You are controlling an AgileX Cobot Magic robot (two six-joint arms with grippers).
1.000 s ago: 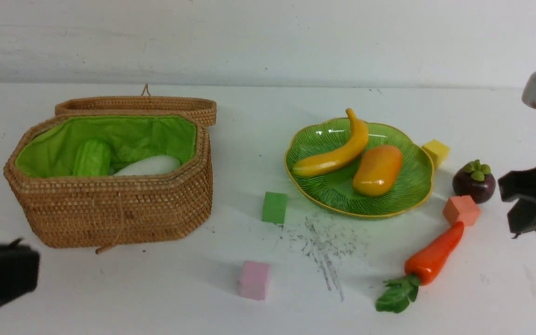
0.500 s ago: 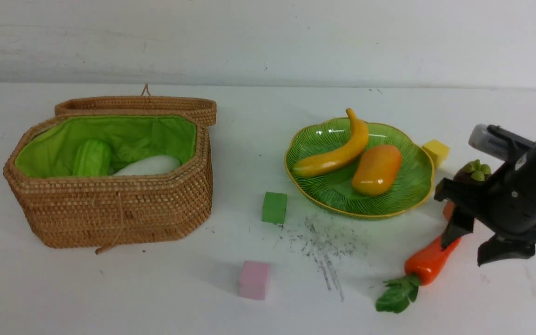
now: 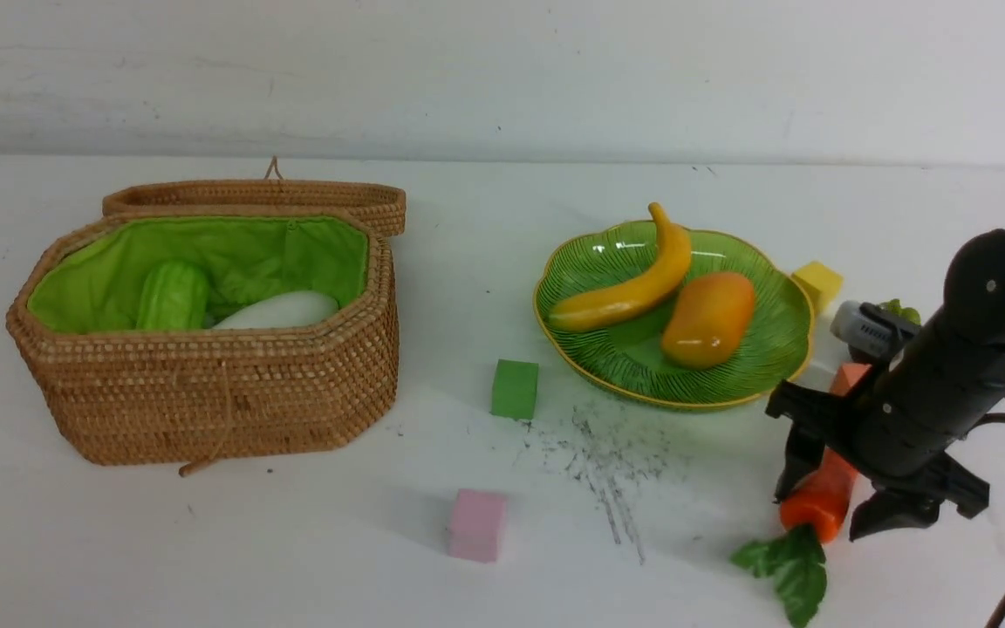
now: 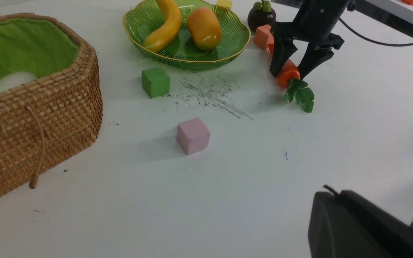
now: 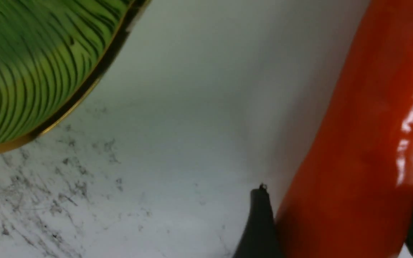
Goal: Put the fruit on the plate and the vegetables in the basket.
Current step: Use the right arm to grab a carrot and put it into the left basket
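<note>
The carrot (image 3: 821, 501) lies on the desk (image 3: 293, 541) at about 4 o'clock from the plate (image 3: 607, 266). Its long axis runs from 1 o'clock to 7 o'clock, with the green leaves (image 3: 786, 567) at the near end. Its tip points toward the orange cube (image 4: 262, 36).

The right pincer (image 3: 823, 513) stands over the thick end of the carrot, jaws spread, one finger on each side. The right wrist view shows one finger (image 5: 258, 222) right against the carrot's flank.

The banana (image 3: 633, 292) lies on the plate with its stem at 1 o'clock, and the mango (image 3: 707, 318) is beside it. The mangosteen (image 4: 262, 19) sits on the desk at 3 o'clock from the plate.

The cucumber (image 3: 173, 296) and radish (image 3: 280, 310) lie in the basket (image 3: 206, 401), whose lid is open.

The left pincer (image 4: 353, 222) shows only as a dark bulk, but its jaws are shut.
</note>
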